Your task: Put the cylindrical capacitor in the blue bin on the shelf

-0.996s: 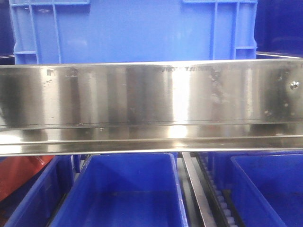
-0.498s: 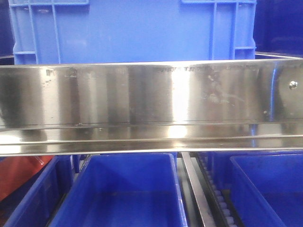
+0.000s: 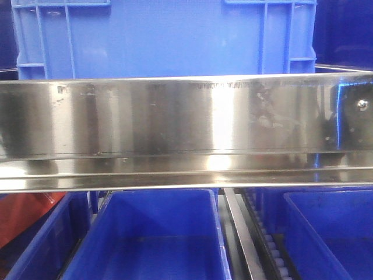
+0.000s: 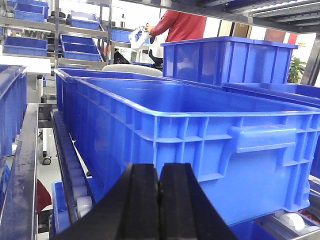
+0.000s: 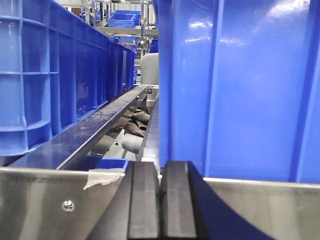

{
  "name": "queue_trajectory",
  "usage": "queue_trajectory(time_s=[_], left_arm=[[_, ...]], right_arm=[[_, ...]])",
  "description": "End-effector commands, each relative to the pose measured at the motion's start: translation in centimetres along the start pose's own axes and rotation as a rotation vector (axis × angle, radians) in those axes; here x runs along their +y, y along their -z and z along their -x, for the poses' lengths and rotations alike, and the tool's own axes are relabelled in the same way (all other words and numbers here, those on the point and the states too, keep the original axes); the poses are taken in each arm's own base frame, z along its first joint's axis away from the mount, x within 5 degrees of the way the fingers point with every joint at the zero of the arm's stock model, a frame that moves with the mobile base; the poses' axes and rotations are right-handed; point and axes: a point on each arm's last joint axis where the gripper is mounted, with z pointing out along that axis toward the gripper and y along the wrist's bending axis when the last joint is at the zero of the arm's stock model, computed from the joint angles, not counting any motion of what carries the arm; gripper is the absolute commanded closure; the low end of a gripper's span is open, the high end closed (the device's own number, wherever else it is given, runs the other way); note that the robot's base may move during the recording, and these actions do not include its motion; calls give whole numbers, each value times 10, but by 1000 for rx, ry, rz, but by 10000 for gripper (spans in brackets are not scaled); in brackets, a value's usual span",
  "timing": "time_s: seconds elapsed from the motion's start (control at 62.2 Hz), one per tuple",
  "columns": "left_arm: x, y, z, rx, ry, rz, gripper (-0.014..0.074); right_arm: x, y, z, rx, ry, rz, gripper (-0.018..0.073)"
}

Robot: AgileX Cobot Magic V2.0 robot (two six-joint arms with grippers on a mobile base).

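Note:
The shelf's shiny steel front beam [image 3: 175, 122] runs across the front view, with one big blue bin [image 3: 163, 35] above it and open blue bins [image 3: 154, 233] below. No gripper shows in that view. My left gripper [image 4: 160, 172] is shut, just in front of a long blue bin [image 4: 200, 130] on the roller rails. My right gripper [image 5: 160, 172] is shut, against the steel beam [image 5: 260, 210], beside a tall blue bin [image 5: 240, 85]. A tiny pale speck sits between its tips. No cylindrical capacitor can be made out.
Roller rails [image 3: 274, 251] run between the lower bins. A screw [image 5: 67, 205] and a scrap of tape [image 5: 102, 177] mark the beam left of my right gripper. More blue bins [image 5: 60, 70] line the left. A person in red [image 4: 180, 25] stands at racks behind.
The dark reflection at the beam's right end, around the screw, has grown and shifted. The bins and beam have not moved.

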Motion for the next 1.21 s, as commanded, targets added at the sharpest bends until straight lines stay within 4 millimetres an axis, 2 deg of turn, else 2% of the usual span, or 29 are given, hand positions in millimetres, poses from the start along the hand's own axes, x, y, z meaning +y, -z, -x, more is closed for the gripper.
queue_trajectory(time_s=[0.0,0.37,0.498,0.675,0.787,1.077,1.141,1.189], left_arm=[[0,1,1,-16,7,0,706],[0,1,1,-16,4,0,706],[5,5,-1,-26,-164,68,706],[22,24,-34,-42,-154,321,706],[26,33,-56,-63,-127,411,706],[36,30,-110,8,-81,428,706],[36,30,-106,-64,-96,414,706],[36,30,-112,-3,-90,414,706]], right_arm=[[0,0,1,-16,10,-6,721],[0,0,1,-16,10,-6,721],[0,0,1,-16,10,-6,721],[0,0,1,-16,10,-6,721],[0,0,1,-16,10,-6,721],[0,0,1,-16,10,-6,721],[0,0,1,-16,10,-6,721],[0,0,1,-16,10,-6,721]])
